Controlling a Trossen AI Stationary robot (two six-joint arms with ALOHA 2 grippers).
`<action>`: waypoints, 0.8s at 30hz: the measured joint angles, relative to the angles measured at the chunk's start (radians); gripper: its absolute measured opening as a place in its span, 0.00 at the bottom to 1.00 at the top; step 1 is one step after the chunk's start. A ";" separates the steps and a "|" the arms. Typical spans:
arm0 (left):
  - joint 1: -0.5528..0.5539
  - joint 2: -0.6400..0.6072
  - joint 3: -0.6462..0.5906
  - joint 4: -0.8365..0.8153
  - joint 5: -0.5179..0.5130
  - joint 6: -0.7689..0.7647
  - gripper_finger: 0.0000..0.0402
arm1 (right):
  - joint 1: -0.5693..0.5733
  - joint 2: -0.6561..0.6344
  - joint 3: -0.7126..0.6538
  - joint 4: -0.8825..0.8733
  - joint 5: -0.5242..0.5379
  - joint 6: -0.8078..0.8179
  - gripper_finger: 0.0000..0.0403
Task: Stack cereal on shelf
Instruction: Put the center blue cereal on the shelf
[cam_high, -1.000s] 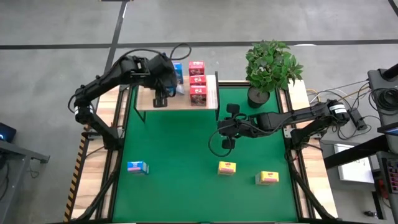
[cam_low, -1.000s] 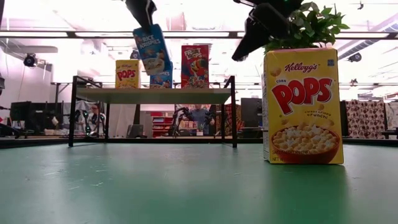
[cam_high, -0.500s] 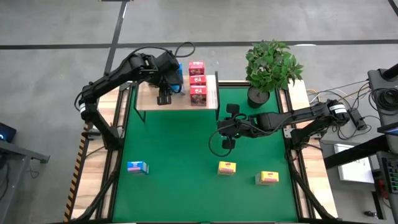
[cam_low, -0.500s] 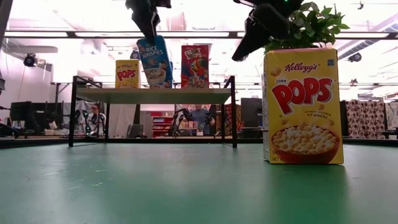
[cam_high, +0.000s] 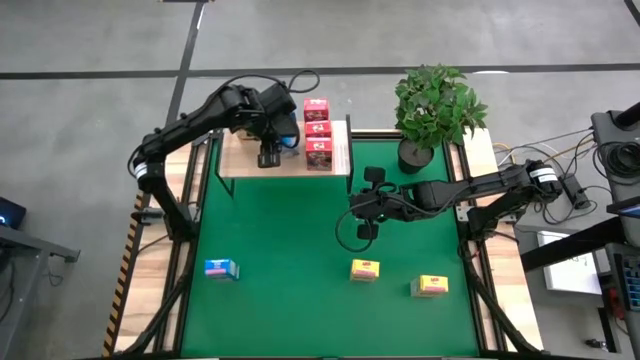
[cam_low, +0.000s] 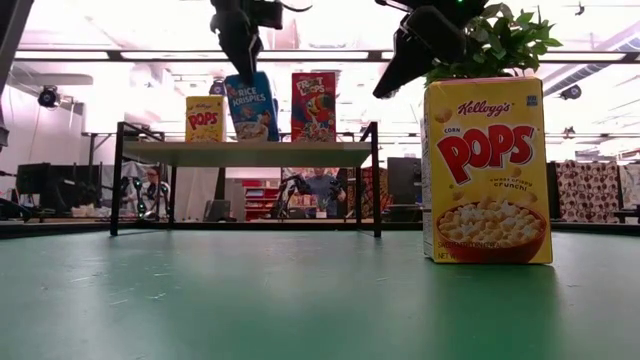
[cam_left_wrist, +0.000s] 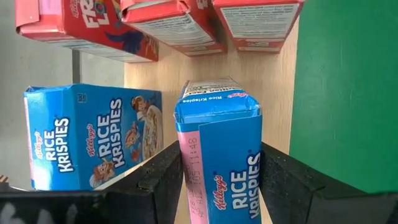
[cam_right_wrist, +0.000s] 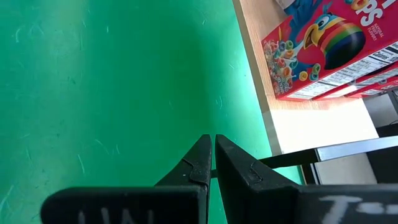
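Note:
My left gripper is over the wooden shelf and is shut on a blue Rice Krispies box. A second blue box stands on the shelf beside it. Three red boxes stand in a row on the board's right part. A yellow box stands on it too. One blue box and two yellow boxes lie on the green mat. My right gripper is shut and hovers above the mat's middle. My left gripper pinches the blue box's upper end between its two fingers, one on each side, coming from above and pointing down. The box hangs nearly upright below the fingers. Its lower end is level with the shelf board; whether it touches I cannot tell.
A potted plant stands at the mat's far right corner. In the low view a large yellow Pops box stands close to the camera. People show in the room behind the shelf. Wooden rims border the mat's left and right sides.
My left gripper has moved a little toward the table's right edge and come down over the shelf. The blue box it holds has swung from tilted to nearly upright and sunk to the level of the board.

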 joint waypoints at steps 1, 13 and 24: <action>0.001 0.003 0.000 0.000 0.000 0.000 0.43 | 0.000 0.000 0.000 0.000 0.000 0.000 0.03; 0.003 0.005 0.000 0.001 -0.001 0.001 0.44 | 0.000 0.000 0.000 0.000 0.000 0.000 0.03; 0.004 0.005 0.000 0.015 -0.002 0.008 0.55 | 0.000 0.000 0.000 0.004 0.000 0.000 0.03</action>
